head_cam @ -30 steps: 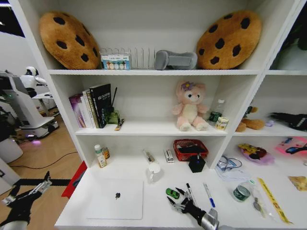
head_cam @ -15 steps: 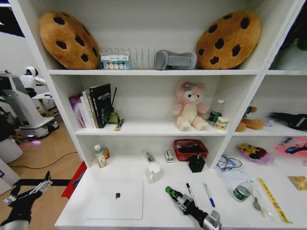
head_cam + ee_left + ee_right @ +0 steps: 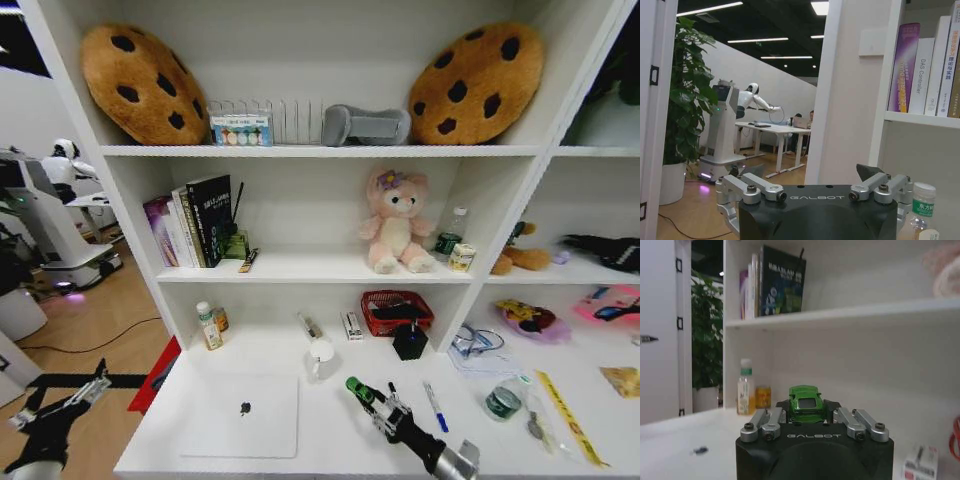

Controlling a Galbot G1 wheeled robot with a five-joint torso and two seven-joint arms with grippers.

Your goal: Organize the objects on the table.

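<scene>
The tiny green toy car (image 3: 354, 388) is held well above the white table (image 3: 330, 440), right of the silver laptop (image 3: 240, 415). My right gripper (image 3: 366, 398) is shut on it, reaching in from the front edge. The right wrist view has the car (image 3: 806, 402) pinched between the right gripper's (image 3: 807, 414) fingers. A blue-capped white pen (image 3: 434, 405) lies to the right; a black-capped pen (image 3: 392, 389) is partly hidden behind the gripper. My left gripper (image 3: 60, 400) hangs open off the table's left end, and it (image 3: 815, 186) holds nothing.
A white mug (image 3: 320, 352), a small bottle (image 3: 207, 325), a red basket (image 3: 397, 310) and a black object (image 3: 409, 342) stand at the back of the table. A green tape roll (image 3: 502, 402) and a yellow ruler (image 3: 565, 415) lie right. Shelves rise close overhead.
My right gripper moved forward from open behind the green car, shut on it, and has raised it well above the table. The left arm stays put.
</scene>
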